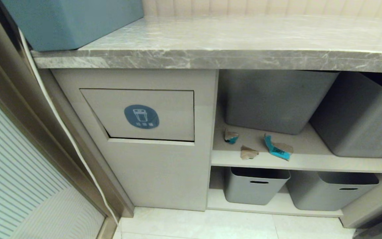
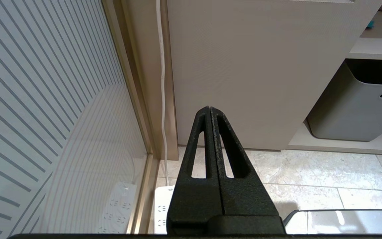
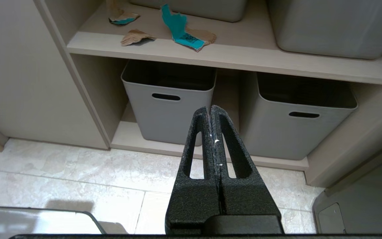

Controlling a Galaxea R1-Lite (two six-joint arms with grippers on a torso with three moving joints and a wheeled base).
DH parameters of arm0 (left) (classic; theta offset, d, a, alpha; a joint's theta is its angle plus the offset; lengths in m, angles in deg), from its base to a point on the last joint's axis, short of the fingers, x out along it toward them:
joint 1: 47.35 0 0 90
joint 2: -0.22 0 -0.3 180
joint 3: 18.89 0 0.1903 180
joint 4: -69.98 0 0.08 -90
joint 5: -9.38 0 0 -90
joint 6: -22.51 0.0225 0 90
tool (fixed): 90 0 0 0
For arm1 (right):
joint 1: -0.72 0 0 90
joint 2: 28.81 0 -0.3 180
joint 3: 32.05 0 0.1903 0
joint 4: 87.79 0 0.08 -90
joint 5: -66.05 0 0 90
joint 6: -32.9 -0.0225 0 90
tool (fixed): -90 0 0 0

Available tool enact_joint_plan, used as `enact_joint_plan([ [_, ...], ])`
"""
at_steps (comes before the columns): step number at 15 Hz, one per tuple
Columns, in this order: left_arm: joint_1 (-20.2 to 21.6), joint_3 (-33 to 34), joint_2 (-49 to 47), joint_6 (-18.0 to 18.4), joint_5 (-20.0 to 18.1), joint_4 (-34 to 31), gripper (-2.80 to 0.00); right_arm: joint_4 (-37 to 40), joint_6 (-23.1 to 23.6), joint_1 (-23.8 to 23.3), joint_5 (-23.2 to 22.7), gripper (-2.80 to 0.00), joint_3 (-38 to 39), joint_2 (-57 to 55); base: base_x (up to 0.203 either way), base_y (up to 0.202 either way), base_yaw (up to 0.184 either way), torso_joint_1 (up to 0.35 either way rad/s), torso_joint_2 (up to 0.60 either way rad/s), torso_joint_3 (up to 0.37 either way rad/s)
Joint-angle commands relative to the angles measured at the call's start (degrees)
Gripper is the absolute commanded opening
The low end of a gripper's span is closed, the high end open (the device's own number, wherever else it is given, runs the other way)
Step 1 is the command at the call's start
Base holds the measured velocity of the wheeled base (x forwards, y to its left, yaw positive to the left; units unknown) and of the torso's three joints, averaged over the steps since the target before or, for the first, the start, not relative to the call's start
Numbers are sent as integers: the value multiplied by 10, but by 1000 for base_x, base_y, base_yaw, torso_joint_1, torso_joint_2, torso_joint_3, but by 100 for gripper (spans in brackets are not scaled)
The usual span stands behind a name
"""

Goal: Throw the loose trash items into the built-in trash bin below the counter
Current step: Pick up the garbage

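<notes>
The built-in trash bin (image 1: 144, 114) is a beige cabinet front under the left end of the grey marble counter (image 1: 211, 56); its rectangular flap carries a round blue sticker (image 1: 141, 116) with a white bin icon and a short line of white characters beneath it, too small to read. Three loose trash items lie on the upper shelf (image 1: 297, 162) to the right of the bin, in front of a grey storage tub (image 1: 274, 99): a small brown scrap with a teal edge (image 1: 231, 136), a plain brown scrap (image 1: 248, 152) nearer the shelf's front, and a longer teal strip (image 1: 277, 147) with a brown end and a dark printed code that cannot be made out. The pieces are near one another but apart.

Neither arm shows in the head view. The left gripper (image 2: 210, 108) hangs low above the tiled floor, its black fingers pressed together and empty, pointing at the cabinet's lower panel. The right gripper (image 3: 210, 108) is likewise closed on nothing, aimed toward two handled grey tubs (image 3: 169, 99) on the bottom shelf.

Only the left wrist view shows a white power strip (image 2: 161, 209) on the floor beside a white cable (image 2: 162, 83). A blue-grey box (image 1: 71, 20) on the counter appears in the head view alone
</notes>
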Motion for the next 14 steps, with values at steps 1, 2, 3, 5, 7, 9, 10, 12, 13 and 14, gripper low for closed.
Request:
enact_joint_plan([
  [1, 0, 0, 1, -1, 0, 0, -280, 3, -3, -1, 3, -280, -4, 1, 0, 0, 0, 0, 0, 0],
  [2, 0, 0, 1, -1, 1, 0, -280, 6, 3, 0, 3, -280, -25, -9, 0, 0, 0, 0, 0, 0],
  [3, 0, 0, 1, 0, 0, 0, -280, 7, 7, 0, 2, -280, -53, -35, 0, 0, 0, 0, 0, 0],
  [5, 0, 0, 1, 1, 0, 1, -280, -3, 9, 0, 1, -280, -131, -145, 0, 0, 0, 0, 0, 0],
  [7, 1, 0, 1, 0, 0, 1, -280, -27, 2, 0, 0, -280, -216, -320, 0, 0, 0, 0, 0, 0],
  [9, 0, 0, 1, 1, 0, 1, -280, -57, -23, 3, -7, -280, -281, -499, 0, 0, 0, 0, 0, 0],
  [10, 0, 0, 1, 0, 0, 1, -280, -76, -43, 4, -16, -280, -305, -580, 0, 0, 0, 0, 0, 0],
  [12, 1, 0, 1, 0, 0, 1, -280, -127, -78, 11, -30, -280, -339, -713, 0, 0, 0, 0, 0, 0],
  [13, 0, 0, 1, 1, 0, 1, -280, -166, -91, 14, -35, -280, -347, -772, 0, 0, 0, 0, 0, 0],
  [14, 1, 0, 1, 0, 0, 1, -280, -214, -102, 16, -40, -280, -349, -821, 0, 0, 0, 0, 0, 0],
])
